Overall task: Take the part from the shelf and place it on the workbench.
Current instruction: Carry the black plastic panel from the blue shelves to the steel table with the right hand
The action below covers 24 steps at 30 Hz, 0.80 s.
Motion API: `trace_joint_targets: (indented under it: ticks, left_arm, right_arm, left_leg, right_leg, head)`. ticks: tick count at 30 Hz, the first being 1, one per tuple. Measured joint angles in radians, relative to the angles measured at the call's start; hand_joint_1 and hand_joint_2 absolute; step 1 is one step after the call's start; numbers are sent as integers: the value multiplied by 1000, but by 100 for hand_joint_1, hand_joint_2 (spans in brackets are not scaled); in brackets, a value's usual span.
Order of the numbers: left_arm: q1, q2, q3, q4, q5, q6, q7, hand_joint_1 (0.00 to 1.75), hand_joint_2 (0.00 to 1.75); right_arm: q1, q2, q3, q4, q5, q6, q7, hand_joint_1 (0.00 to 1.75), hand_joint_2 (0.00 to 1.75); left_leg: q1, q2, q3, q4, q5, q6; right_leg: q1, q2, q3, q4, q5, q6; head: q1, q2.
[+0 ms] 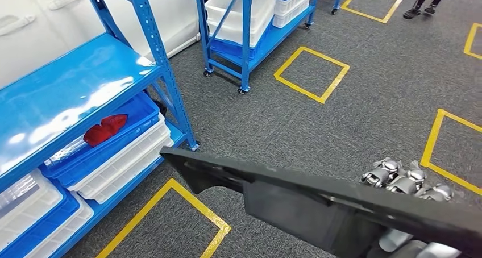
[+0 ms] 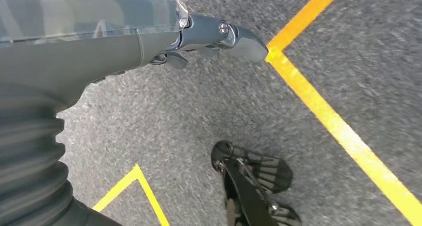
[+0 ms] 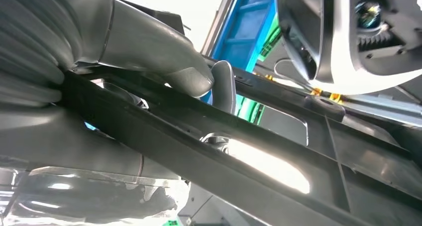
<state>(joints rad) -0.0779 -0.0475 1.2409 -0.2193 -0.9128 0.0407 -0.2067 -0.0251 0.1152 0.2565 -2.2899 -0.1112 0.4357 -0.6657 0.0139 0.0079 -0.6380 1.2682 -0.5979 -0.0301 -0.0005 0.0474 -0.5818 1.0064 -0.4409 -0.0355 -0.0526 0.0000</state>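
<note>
My right hand (image 1: pixel 406 178) gripped the part (image 1: pixel 318 204), a long black plastic panel. In the head view the panel ran across the lower part of the picture, from near the shelf's foot on my left to the lower right corner, held above the grey carpet (image 1: pixel 364 116). My silver fingers (image 1: pixel 392 168) curled over its upper edge near its right end. In the right wrist view my thumb (image 3: pixel 164 61) pressed on one rib of the panel (image 3: pixel 278 136) and a finger lay against the other side, so the panel was clamped between them.

My left hand (image 2: pixel 149 42) hung over the carpet (image 2: pixel 189 116), with nothing seen in it. One grey finger (image 2: pixel 234 37) stuck out straight; the rest sat tucked under the cover, and the hand was open.

The blue shelf (image 1: pixel 74 82) stood at my left, its top deck bare and glossy. On the level below, a red piece (image 1: pixel 105 128) lay in a blue bin (image 1: pixel 122 136) stacked on white bins (image 1: pixel 131 161). A second blue rack (image 1: pixel 250 42) on wheels, loaded with white bins, stood further back. Yellow tape squares (image 1: pixel 311 73) marked the carpet, one just below the panel's left end. A person's feet (image 1: pixel 420 9) showed at the far top right edge.
</note>
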Motion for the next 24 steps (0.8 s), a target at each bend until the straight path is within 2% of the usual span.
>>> trace_joint_targets:
  ticks: [1, 2, 3, 4, 5, 7, 8, 10, 11, 12, 13, 14, 15, 16, 18, 19, 20, 22, 23, 24]
  left_arm:
    - [-1, 1, 0, 0, 2, 0, -4, 0, 175]
    - [-2, 2, 1, 0, 3, -1, -7, 0, 175]
    - [-2, 4, 1, 0, 3, -2, -10, 0, 175]
    - [-2, 7, 1, 0, 2, -4, -12, 0, 175]
    - [-3, 10, 2, 0, 2, -5, -14, 0, 175]
    - [-7, 15, 2, 0, 3, -3, -12, 0, 175]
    - [-10, 18, 3, 0, 3, -1, -9, 0, 175]
    - [-11, 24, 4, -1, 3, 6, -2, 0, 175]
    - [-10, 28, 5, -1, 2, 8, 0, 0, 175]
    - [-7, 32, 6, -1, 2, 9, 0, 0, 175]
    - [-4, 35, 7, -1, 2, 9, 0, 0, 175]
    - [-3, 38, 7, -2, 1, 8, 0, 0, 175]
    - [-4, 40, 7, -3, 0, 6, 0, 0, 175]
    - [-5, 42, 7, -3, -2, 4, -1, 0, 175]
    - [-7, 45, 7, -6, -5, -1, -3, 0, 175]
    - [-7, 46, 7, -7, -7, -3, -3, 0, 175]
    - [-7, 47, 7, -7, -9, -5, -3, 0, 175]
    - [-9, 49, 7, -7, -16, -9, -3, 0, 175]
    - [-11, 49, 6, -7, -21, -13, -4, 0, 175]
    - [-14, 49, 5, -7, -26, -18, -4, 0, 175]
  right_arm:
    - [0, 0, 0, 0, -8, 7, 0, 175, 175]
    - [-1, 0, 0, 1, -19, 16, 0, 175, 175]
    - [-3, 1, -2, 2, -31, 27, 0, 175, 175]
    - [-4, 2, -5, 3, -44, 42, 0, 175, 175]
    - [-4, 6, -12, 5, -59, 63, 0, 175, 175]
    - [0, 18, -39, 8, -87, 114, 0, 175, 175]
    - [2, 26, -54, 9, -97, 138, 0, 175, 175]
    - [3, 44, -78, 14, -108, 169, 0, 175, 175]
    - [4, 53, -86, 17, -109, 175, 0, 175, 175]
    - [5, 61, -92, 21, -107, 177, 0, 175, 175]
    - [7, 67, -96, 25, -103, 176, 0, 175, 175]
    - [9, 70, -99, 28, -99, 173, 0, 175, 175]
    - [11, 72, -100, 31, -95, 170, 0, 175, 175]
    - [12, 74, -100, 33, -92, 166, 0, 175, 175]
    - [12, 78, -100, 37, -85, 161, 0, 175, 175]
    - [11, 81, -101, 37, -82, 160, 0, 175, 175]
    - [11, 84, -101, 38, -80, 158, 0, 175, 175]
    - [12, 88, -104, 41, -74, 148, 0, 175, 175]
    - [12, 89, -106, 43, -67, 140, 0, 175, 175]
    - [11, 89, -107, 45, -58, 130, 0, 175, 175]
  left_leg:
    - [1, -7, 24, -60, 41, 1]
    - [2, -25, 54, -131, 79, 3]
    - [4, -44, 80, -195, 104, 5]
    - [5, -60, 95, -235, 115, 8]
    - [4, -70, 101, -251, 115, 12]
    - [3, -57, 101, -256, 117, 22]
    - [4, -48, 102, -259, 120, 29]
    - [7, -26, 102, -266, 126, 41]
    - [4, -14, 102, -266, 126, 44]
    - [1, -1, 101, -266, 125, 47]
    - [-1, 13, 101, -266, 124, 48]
    - [-3, 26, 101, -265, 123, 48]
    - [-4, 38, 101, -265, 122, 48]
    - [-4, 48, 102, -265, 121, 46]
    - [-8, 66, 108, -264, 116, 40]
    - [-10, 73, 110, -264, 113, 35]
    - [-11, 82, 111, -264, 111, 30]
    - [-13, 101, 116, -265, 108, 20]
    - [-10, 101, 118, -263, 103, 14]
    - [-8, 87, 115, -248, 90, 10]
  right_leg:
    - [-1, 13, 2, 2, -1, 2]
    - [-1, 26, 3, 5, -3, 4]
    - [0, 38, 1, 10, -4, 8]
    - [0, 48, -3, 14, -4, 14]
    - [-1, 58, -8, 16, -3, 20]
    - [-2, 72, -17, 15, 2, 32]
    - [-1, 64, -21, 21, -2, 38]
    - [0, 18, -51, 82, -39, 45]
    - [0, -10, -79, 142, -70, 48]
    - [-3, -25, -113, 211, -101, 51]
    - [-5, -33, -142, 270, -122, 53]
    - [-8, -37, -158, 303, -127, 55]
    - [-9, -41, -155, 298, -114, 56]
    - [-10, -48, -130, 253, -85, 54]
    - [-4, -89, -54, 111, -29, 46]
    - [0, -106, -27, 57, -15, 39]
    - [5, -117, -13, 27, -12, 33]
    - [9, -99, -14, 17, -13, 20]
    - [9, -88, -13, 12, -10, 15]
    - [7, -78, -10, 7, -7, 9]
  head:
    - [0, 0]
    - [0, 0]
    - [0, 0]
    - [0, 0]
    - [0, 0]
    - [0, 0]
    - [0, 0]
    - [0, 0]
    - [0, 0]
    - [0, 0]
    - [0, 0]
    - [0, 0]
    - [0, 0]
    - [0, 0]
    - [0, 0]
    - [0, 0]
    - [0, 0]
    - [0, 0]
    - [0, 0]
    - [0, 0]
